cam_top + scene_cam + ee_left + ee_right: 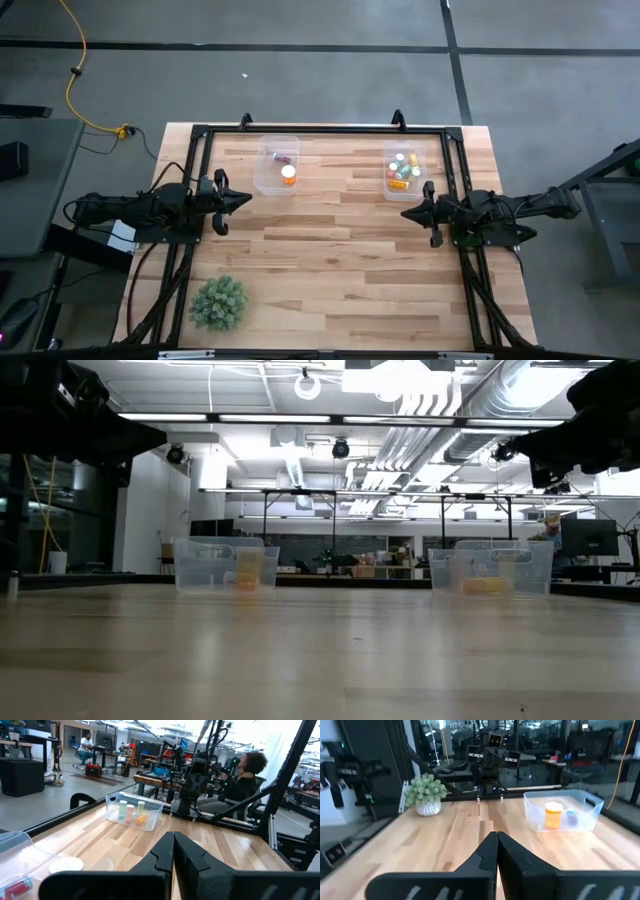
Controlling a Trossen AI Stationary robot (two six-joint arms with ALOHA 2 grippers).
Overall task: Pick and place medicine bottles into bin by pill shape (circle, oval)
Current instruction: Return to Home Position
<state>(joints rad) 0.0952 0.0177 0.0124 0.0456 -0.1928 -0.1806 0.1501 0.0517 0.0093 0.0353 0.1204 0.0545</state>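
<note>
Two clear bins at the far edge of the bench [330, 260]. Left bin [268, 186]: two bottles, one big orange bottle [289, 174] plus one small bottle [283, 157]. Right bin [392, 193]: a cluster of small bottles [404, 170], can't tell the exact count. Left pincer [247, 199] and right pincer [405, 212] are both clenched and empty, at opposite bench sides, tips facing each other. One plant [218, 303] at the near left corner.

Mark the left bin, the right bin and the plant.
left bin [269, 183], high view, bare floor of the bin.
right bin [405, 147], high view, its rim.
plant [219, 302], high view, middle of the foliage.
</note>
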